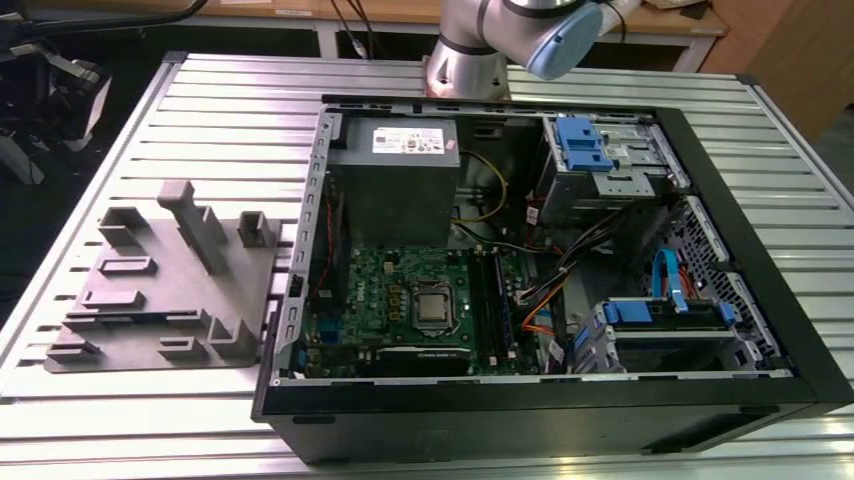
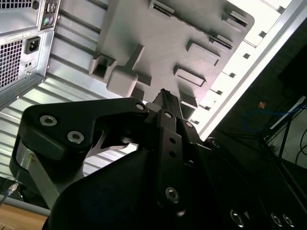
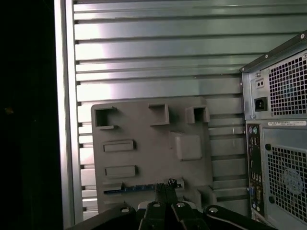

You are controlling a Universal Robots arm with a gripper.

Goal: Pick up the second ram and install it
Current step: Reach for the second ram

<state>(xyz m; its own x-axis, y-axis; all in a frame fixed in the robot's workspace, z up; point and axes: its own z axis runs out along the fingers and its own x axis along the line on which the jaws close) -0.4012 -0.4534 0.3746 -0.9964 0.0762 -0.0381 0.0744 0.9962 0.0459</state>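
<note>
Black gripper (image 3: 165,186): fingers pressed together, nothing between them, held apart from the grey fixture block (image 3: 144,153) beneath. The second ram (image 3: 136,189) lies in the block's long holder as a thin blue-dark strip, just behind the fingertips in the first wrist view. Beyond, the open computer case (image 1: 534,425) contains a motherboard (image 1: 400,290) and a power supply (image 1: 394,200); its white label (image 1: 414,140) is illegible.

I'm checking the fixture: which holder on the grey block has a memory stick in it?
The long slot seen at the pincer's tip in the first wrist view: a dark, bluish stick lies along it. The square and rectangular holders look empty.
</note>
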